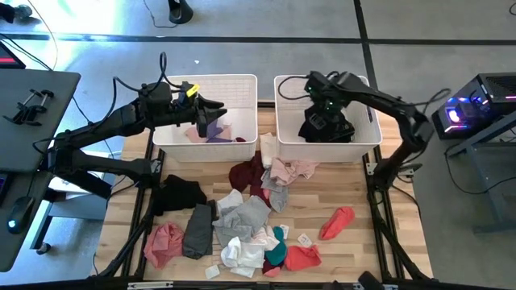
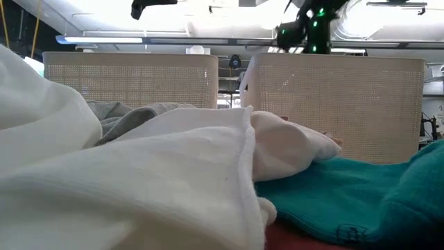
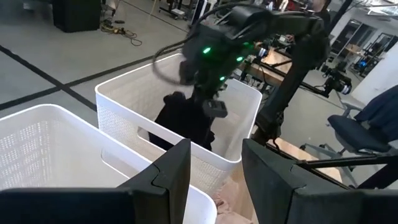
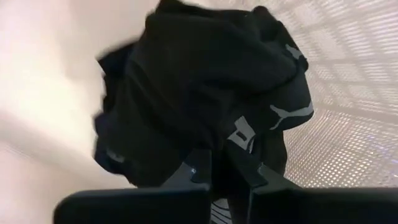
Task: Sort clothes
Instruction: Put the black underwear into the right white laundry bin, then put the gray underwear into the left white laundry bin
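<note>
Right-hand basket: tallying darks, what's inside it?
The right basket holds a black garment, gripped by the right gripper above it. Anything under that garment is hidden.

high: overhead, whole table | low: tabletop, near clothes (image 2: 139, 180); wrists: close, baskets (image 3: 124, 124)

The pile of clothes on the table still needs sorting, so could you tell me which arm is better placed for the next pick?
Left, probably. The left tool hangs open and empty over the left basket, while the right tool is down in the right basket, shut on a black garment.
</note>
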### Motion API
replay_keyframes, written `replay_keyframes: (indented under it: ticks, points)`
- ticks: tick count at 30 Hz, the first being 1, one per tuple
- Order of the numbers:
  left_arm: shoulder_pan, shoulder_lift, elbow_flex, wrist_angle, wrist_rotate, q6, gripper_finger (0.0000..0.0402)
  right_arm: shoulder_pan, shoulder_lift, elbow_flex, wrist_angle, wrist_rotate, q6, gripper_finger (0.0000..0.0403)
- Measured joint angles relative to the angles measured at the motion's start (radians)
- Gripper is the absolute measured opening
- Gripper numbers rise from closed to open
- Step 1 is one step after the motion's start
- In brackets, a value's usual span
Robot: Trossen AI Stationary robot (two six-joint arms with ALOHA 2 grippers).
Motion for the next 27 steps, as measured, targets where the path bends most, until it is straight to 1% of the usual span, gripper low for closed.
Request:
replay_keyframes:
  ticks: [3, 8, 11, 14, 18, 21, 25, 27]
  points:
    - [-0.008, 0.000, 0.000, 0.000, -0.001, 0.001, 0.0131, -0.023, 0.041, -0.015, 0.000, 0.000, -0.034, 0.0030]
    - [-0.021, 0.000, 0.000, 0.000, -0.004, -0.025, 0.0131, -0.075, 0.051, -0.042, 0.042, -0.007, -0.065, 0.0098]
    - [-0.029, 0.000, 0.000, 0.000, -0.006, -0.015, 0.0131, -0.109, 0.032, -0.024, 0.044, -0.079, -0.077, 0.0138]
    - [-0.029, 0.000, 0.000, 0.000, -0.008, 0.013, 0.0131, -0.134, -0.017, 0.008, 0.043, -0.135, -0.038, 0.0163]
    - [-0.029, 0.000, 0.000, 0.000, -0.010, 0.046, 0.0131, -0.129, -0.130, 0.026, 0.083, -0.138, 0.043, 0.0171]
    - [-0.055, 0.000, 0.000, 0.006, -0.013, 0.069, 0.0131, -0.090, -0.240, 0.027, 0.148, -0.139, 0.064, 0.0171]
    - [-0.183, 0.012, 0.036, 0.013, -0.017, 0.284, 0.0131, -0.008, -0.372, 0.027, 0.239, -0.147, 0.098, 0.0171]
    - [-0.264, 0.025, 0.059, -0.001, -0.047, 0.387, 0.0131, 0.033, -0.425, 0.028, 0.276, -0.161, 0.101, 0.0171]
